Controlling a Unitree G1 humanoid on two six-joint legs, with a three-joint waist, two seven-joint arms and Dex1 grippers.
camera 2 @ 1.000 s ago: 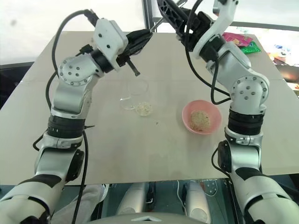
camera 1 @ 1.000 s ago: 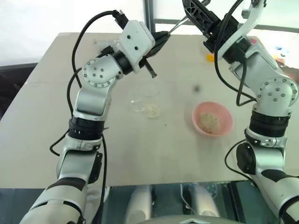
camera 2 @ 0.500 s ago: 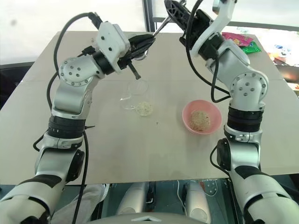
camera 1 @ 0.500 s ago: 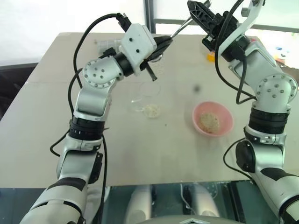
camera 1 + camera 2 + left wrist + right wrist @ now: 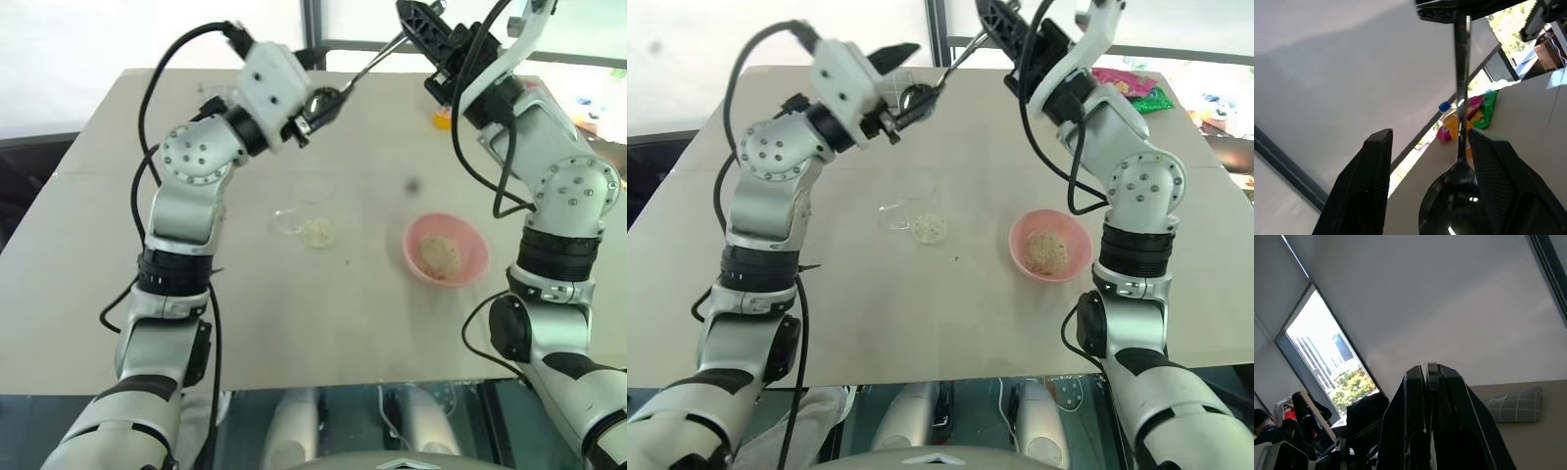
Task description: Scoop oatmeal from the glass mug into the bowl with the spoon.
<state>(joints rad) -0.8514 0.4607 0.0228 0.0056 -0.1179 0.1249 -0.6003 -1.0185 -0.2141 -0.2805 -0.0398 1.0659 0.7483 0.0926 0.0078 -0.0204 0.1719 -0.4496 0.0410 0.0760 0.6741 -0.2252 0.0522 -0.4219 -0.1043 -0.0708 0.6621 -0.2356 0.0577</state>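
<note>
Right gripper (image 5: 409, 16): raised high, clamped on slim silver metal spoon (image 5: 370, 64) handle.
Left gripper (image 5: 328, 98): raised, fingers parted around spoon bowl.
Clear glass mug (image 5: 918, 212): on table, beside pink round bowl (image 5: 1049, 245).

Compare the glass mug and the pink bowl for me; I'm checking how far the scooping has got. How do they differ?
The glass mug is clear, narrow and has a side handle; the bowl is pink, wider and shallow. The bowl holds a heap of oatmeal; the mug's oatmeal shows as a smaller pale patch at its base. Both stand on the table, apart, with neither gripper near them.
</note>
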